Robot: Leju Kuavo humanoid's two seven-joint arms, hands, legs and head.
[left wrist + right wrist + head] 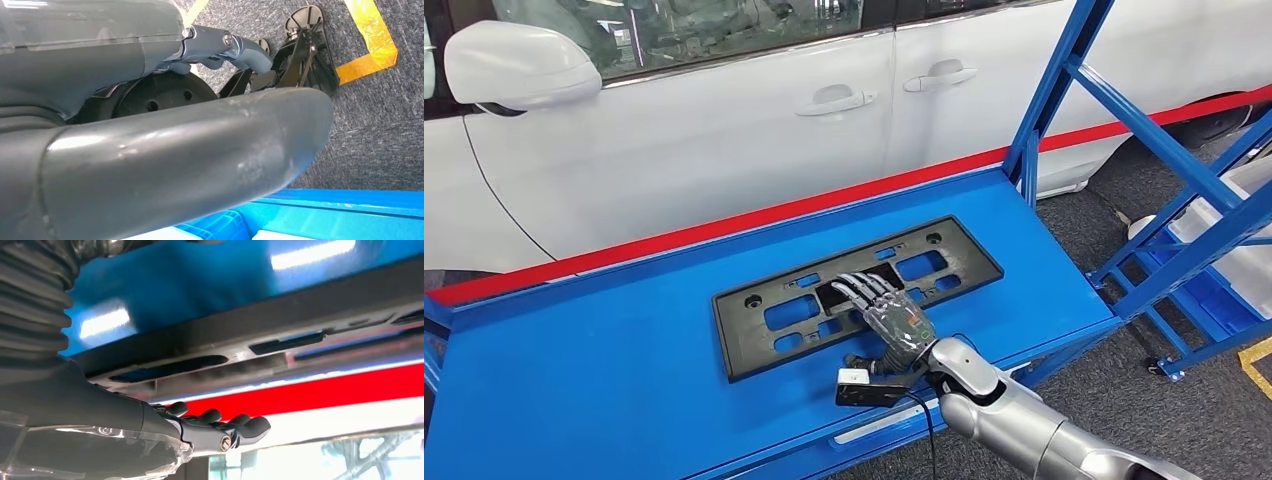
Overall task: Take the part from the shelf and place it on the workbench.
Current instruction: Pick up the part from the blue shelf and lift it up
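Black part flat on the blue desk

The part lies on the desk beside a white car; the right hand hovers over it, fingers extended, holding nothing.

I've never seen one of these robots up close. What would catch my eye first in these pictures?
Probably the robot's right hand, stretched with its fingers flat over a black plastic frame lying on the bright blue workbench. Right behind the bench stands a white car, with a red stripe along the bench's far edge. To the right rises a blue metal shelf.
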